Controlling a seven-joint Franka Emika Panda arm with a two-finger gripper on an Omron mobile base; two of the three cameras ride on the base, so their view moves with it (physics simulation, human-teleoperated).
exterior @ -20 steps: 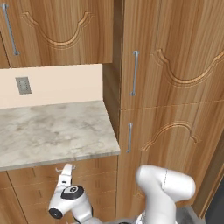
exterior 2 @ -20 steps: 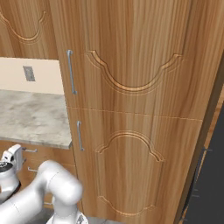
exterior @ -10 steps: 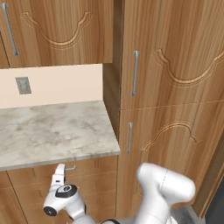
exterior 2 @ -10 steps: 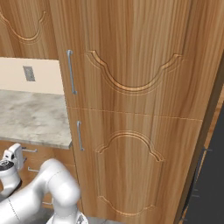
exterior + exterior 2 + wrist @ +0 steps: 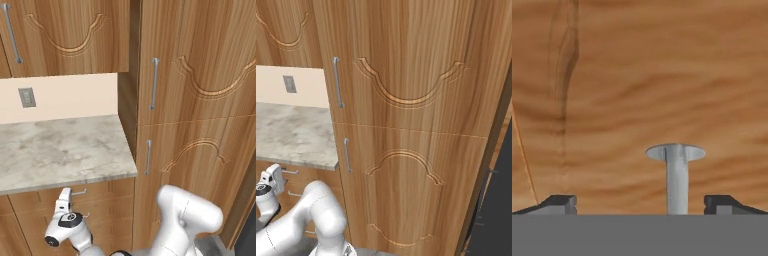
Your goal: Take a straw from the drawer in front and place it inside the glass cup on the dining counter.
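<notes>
The drawer (image 5: 102, 192) sits closed just under the worktop, its brown wood front (image 5: 637, 75) close ahead in the hand view. My gripper (image 5: 65, 199) (image 5: 276, 176) is at the left end of its slim silver handle (image 5: 79, 191) (image 5: 290, 172). In the hand view my gripper (image 5: 640, 202) is open, and one handle post (image 5: 676, 175) stands between the fingertips (image 5: 559, 202), nearer the right one. Nothing is held. The straw is hidden inside the drawer. The glass cup and the dining counter are out of view.
A marbled kitchen worktop (image 5: 60, 150) overhangs the drawer, with a wall outlet (image 5: 26, 97) behind it. A tall wood cabinet (image 5: 406, 100) with vertical silver handles (image 5: 155, 82) stands to the right. A lower drawer handle (image 5: 295, 194) sits beneath.
The hand has slid a little to the left along the drawer front and stayed open. Nothing else has moved.
</notes>
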